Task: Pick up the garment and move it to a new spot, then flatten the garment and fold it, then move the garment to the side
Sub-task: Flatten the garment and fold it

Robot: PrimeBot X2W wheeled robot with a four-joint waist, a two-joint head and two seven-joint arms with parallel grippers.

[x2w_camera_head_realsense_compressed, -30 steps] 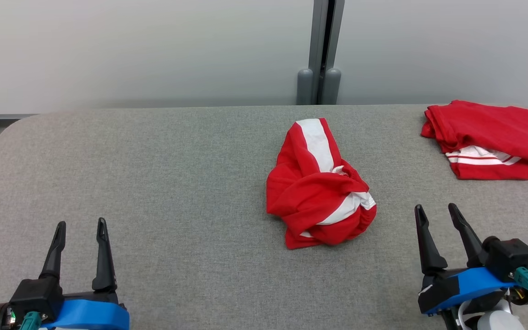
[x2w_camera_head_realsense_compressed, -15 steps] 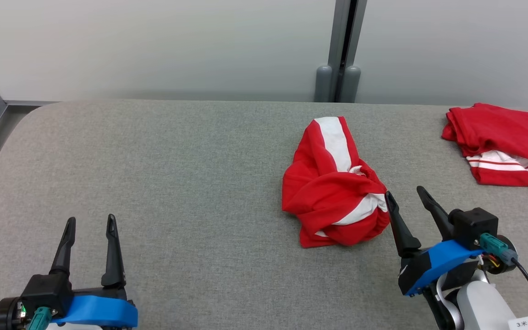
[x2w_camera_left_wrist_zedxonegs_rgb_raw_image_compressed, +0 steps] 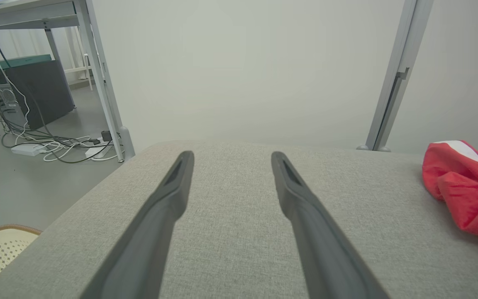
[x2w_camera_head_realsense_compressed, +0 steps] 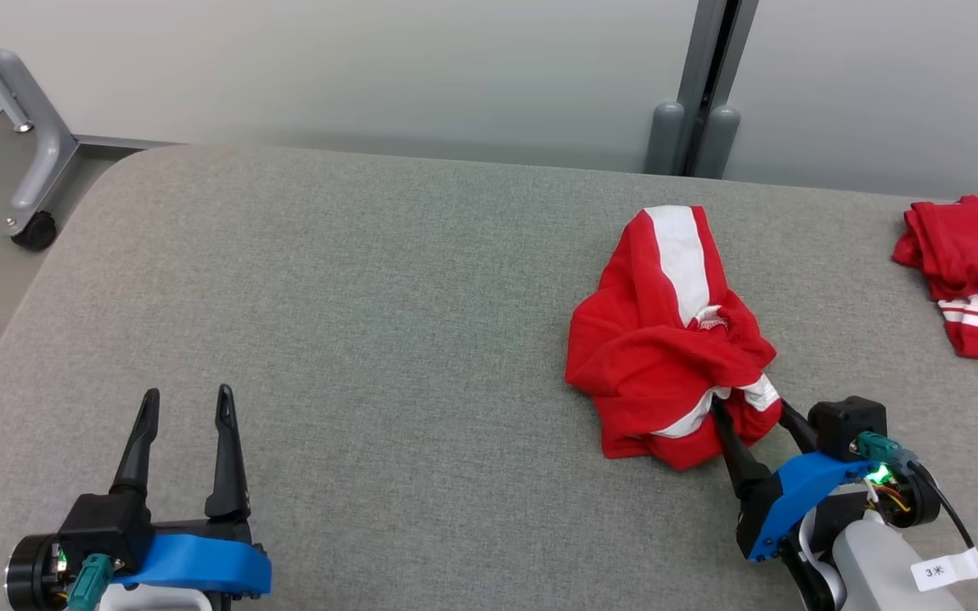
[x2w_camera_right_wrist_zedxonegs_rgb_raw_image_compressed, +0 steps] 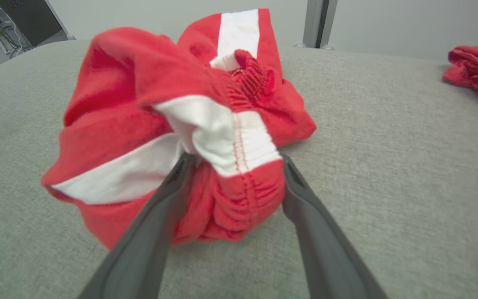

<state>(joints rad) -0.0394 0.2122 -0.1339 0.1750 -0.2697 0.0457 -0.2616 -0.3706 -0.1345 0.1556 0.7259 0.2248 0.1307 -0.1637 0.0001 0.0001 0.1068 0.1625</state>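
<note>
Jaws of the right gripper [x2w_camera_head_realsense_compressed: 750, 412] stand wide astride the near end of the crumpled red-and-white cloth garment [x2w_camera_head_realsense_compressed: 667, 339], which runs away from them on the grey padded table [x2w_camera_head_realsense_compressed: 370, 297], well apart from the open left gripper [x2w_camera_head_realsense_compressed: 185, 399]

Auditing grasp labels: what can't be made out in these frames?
- Right gripper fingertips: head view, behind the crumpled garment.
- Second garment: head view, cut by the right edge.
- Full shape of the crumpled garment: bunched on itself; left wrist view crops it at the right edge.
</note>
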